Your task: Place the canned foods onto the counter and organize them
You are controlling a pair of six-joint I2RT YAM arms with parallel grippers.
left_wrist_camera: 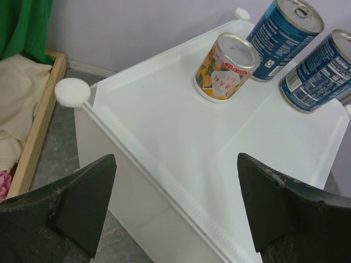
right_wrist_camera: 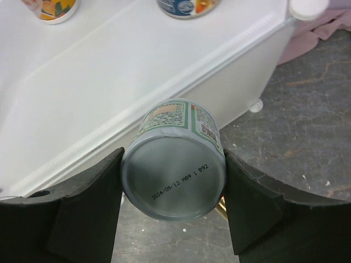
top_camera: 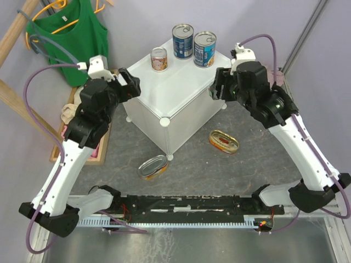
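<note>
The white counter (top_camera: pixel 175 90) carries a small orange-red can (top_camera: pixel 159 59) and two tall blue cans (top_camera: pixel 182 40) (top_camera: pixel 204 49) along its far edge. Two flat oval tins lie on the grey floor in front, one (top_camera: pixel 152 167) on the left and one (top_camera: pixel 224 141) on the right. My right gripper (right_wrist_camera: pixel 173 152) is shut on a green-white can (right_wrist_camera: pixel 181 183), held on its side just off the counter's (right_wrist_camera: pixel 109 82) right edge. My left gripper (left_wrist_camera: pixel 175 159) is open and empty over the counter's (left_wrist_camera: pixel 164 126) left edge, with the orange-red can (left_wrist_camera: pixel 226 67) ahead.
A green shirt (top_camera: pixel 77 38) hangs on a wooden rack at the back left. A wooden frame (left_wrist_camera: pixel 35 137) with beige cloth lies on the floor left of the counter. Pink cloth (right_wrist_camera: pixel 323 27) lies beyond the counter's far corner.
</note>
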